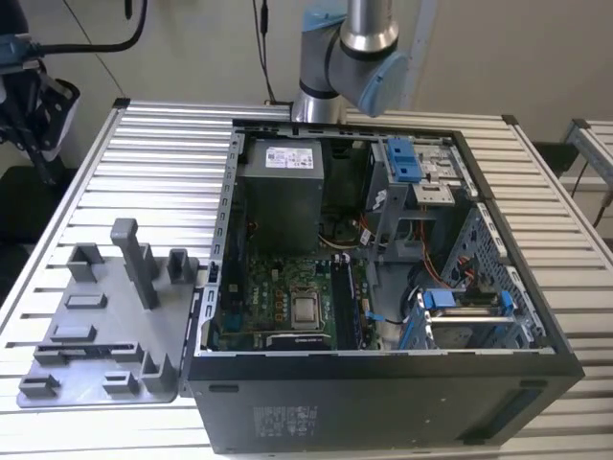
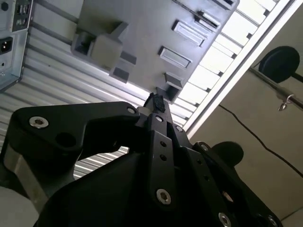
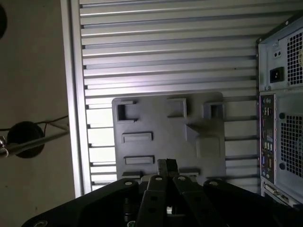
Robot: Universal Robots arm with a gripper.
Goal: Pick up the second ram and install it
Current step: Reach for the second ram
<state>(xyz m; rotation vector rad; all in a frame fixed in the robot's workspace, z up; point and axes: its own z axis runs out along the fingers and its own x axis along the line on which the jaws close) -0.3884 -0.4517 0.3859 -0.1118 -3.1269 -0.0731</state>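
Note:
In both wrist views my gripper (image 2: 156,101) (image 3: 166,164) hangs above the grey fixture plate (image 2: 142,28) (image 3: 161,123), fingers pressed together and nothing showing between them. A thin dark strip that I take for the second ram (image 1: 91,348) stands on edge in a long slot near the plate's front. The plate (image 1: 105,326) lies on the slatted table at the exterior view's left, beside the open computer case (image 1: 383,383). Inside the case the motherboard's memory slots (image 1: 347,299) run beside the processor socket (image 1: 306,309).
Tall grey fixture blocks (image 1: 134,259) rise from the plate. The power supply (image 1: 280,192) and drive cages (image 1: 412,192) stand in the case. The arm's base (image 1: 350,57) is behind the case. The table edge (image 3: 73,94) drops to the floor, with a cable there.

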